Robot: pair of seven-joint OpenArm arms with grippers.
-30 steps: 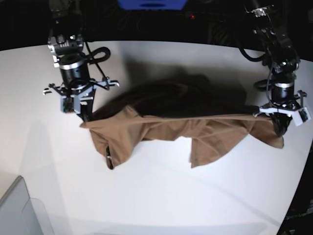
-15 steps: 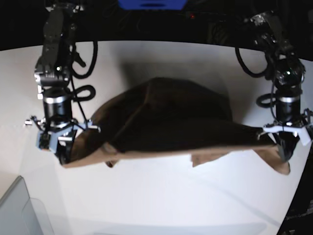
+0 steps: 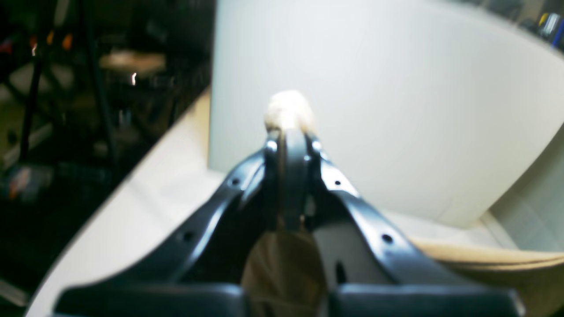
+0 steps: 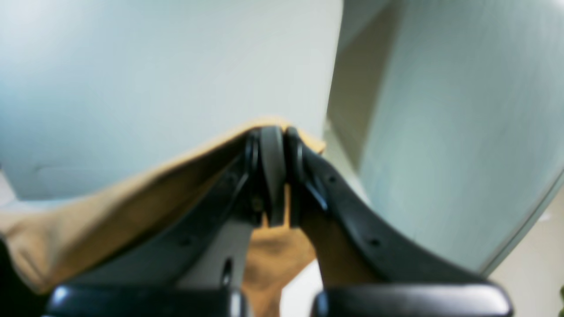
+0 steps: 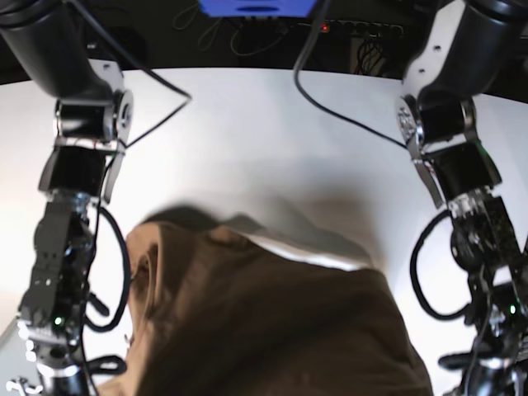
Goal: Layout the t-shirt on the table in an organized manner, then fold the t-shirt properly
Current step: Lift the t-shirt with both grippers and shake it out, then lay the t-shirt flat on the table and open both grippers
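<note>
The brown t-shirt hangs raised and spread between my two arms, filling the lower part of the base view above the white table. In the left wrist view my left gripper is shut on a fold of the t-shirt, with a pale tip of cloth poking out past the fingertips. My right gripper is shut on an edge of the t-shirt, which drapes away to the left. In the base view both grippers lie below the frame's bottom edge.
My right arm stands at the base view's left and my left arm at its right, both trailing black cables. A blue object sits beyond the table's far edge. A grey panel shows beside the right gripper.
Both arms have swung toward the table's near side and lifted the shirt. It has gone from a low stretched band to a raised sheet close to the camera.
</note>
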